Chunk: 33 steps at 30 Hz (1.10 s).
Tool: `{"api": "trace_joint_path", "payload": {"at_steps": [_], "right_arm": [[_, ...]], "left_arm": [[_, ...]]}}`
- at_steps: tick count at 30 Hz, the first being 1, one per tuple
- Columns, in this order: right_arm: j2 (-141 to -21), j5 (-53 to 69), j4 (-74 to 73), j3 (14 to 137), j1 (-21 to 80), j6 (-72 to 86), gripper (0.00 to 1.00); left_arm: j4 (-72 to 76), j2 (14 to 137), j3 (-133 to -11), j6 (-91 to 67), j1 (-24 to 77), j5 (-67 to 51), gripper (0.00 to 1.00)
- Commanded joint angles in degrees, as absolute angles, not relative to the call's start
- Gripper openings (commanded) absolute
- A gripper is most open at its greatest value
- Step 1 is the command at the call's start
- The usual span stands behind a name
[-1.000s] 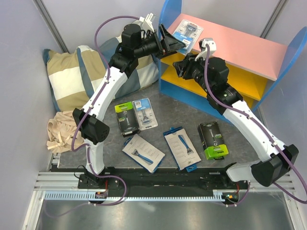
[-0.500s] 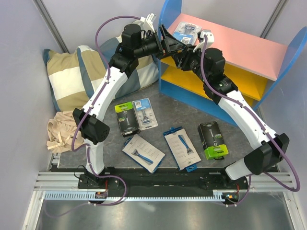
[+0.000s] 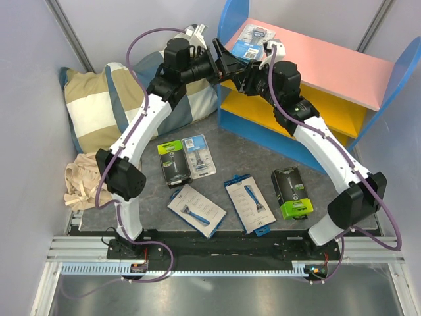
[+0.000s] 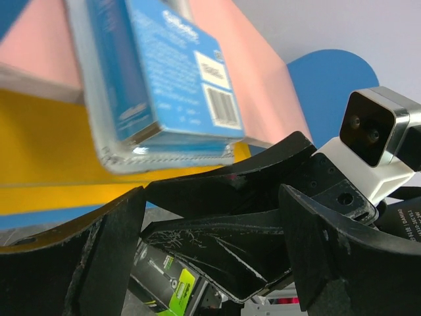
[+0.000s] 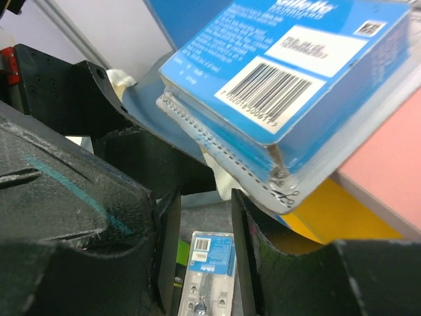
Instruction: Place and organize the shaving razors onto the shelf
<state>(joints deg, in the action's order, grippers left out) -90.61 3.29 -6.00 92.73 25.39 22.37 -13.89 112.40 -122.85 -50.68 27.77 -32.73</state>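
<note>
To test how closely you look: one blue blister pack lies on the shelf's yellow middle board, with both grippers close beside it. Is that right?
Not quite. The blue blister pack lies on the shelf's pink top board, not the yellow middle board, as the top external view shows. The left gripper and right gripper are indeed close beside it.

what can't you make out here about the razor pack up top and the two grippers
Contact: whether the left gripper or right gripper touches the clear blister pack with a blue card. Top view: the arms overlap there; wrist views show only its upper face and near sides.
The shelf's yellow lower boards: top view, the pink top board and the right arm cover part of them.
The pack's small print: left wrist view, blurred.
</note>
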Motion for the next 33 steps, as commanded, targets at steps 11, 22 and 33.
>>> {"api": "trace_joint_path", "payload": {"at_steps": [11, 22, 33], "right_arm": [[-94.48, 3.96, -3.16, 101.6, 23.12, 25.14, 0.44], [-97.82, 7.72, -6.33, 105.03, 22.41, 24.08, 0.44], [-90.18, 13.62, -2.37, 92.39, 22.41, 26.19, 0.45]], "left_arm": [[-15.03, 90.54, -103.11, -39.12, 28.57, -29.18, 0.9], [-17.14, 71.21, -84.57, -33.84, 26.46, -21.1, 0.92], [-18.37, 64.25, -73.39, -31.38, 25.23, -16.79, 0.98]]}}
